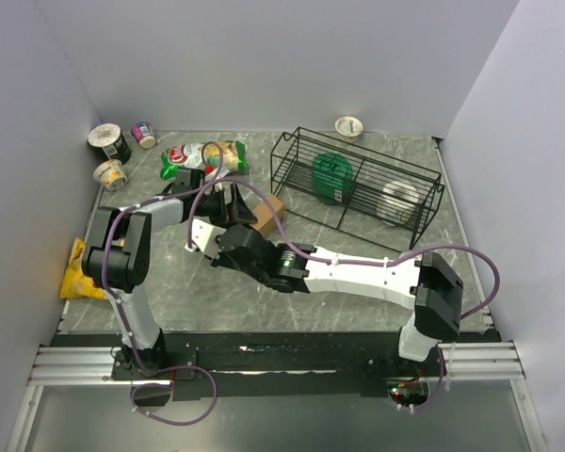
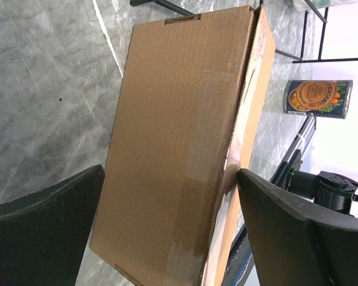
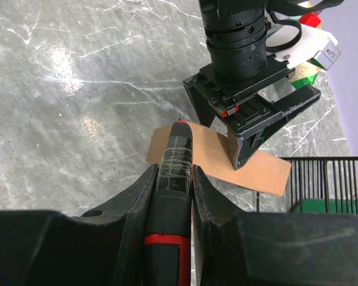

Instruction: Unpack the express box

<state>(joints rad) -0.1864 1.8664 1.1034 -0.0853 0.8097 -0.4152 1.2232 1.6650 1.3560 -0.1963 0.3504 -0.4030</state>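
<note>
The express box point(image 1: 268, 216) is a flat brown carton lying on the table's middle left, flaps closed and taped. In the left wrist view the express box point(image 2: 179, 131) fills the gap between my fingers. My left gripper point(image 1: 245, 207) point(image 2: 170, 173) straddles its width from above, both fingers against its sides. My right gripper point(image 1: 234, 235) point(image 3: 174, 170) is shut on a black tool with a red band point(image 3: 174, 196). The tool's taped tip rests at the near left edge of the box point(image 3: 215, 158). The left gripper point(image 3: 250, 134) stands on the box just beyond.
A black wire basket point(image 1: 424, 188) point(image 3: 331, 179) at the back right holds a green item point(image 1: 331, 176) and a white roll point(image 1: 397, 200). A chip bag point(image 1: 202, 158) and cups point(image 1: 108, 143) lie at the back left. A yellow bag point(image 1: 78, 268) is at the left edge. A can point(image 2: 318, 98) lies near the box.
</note>
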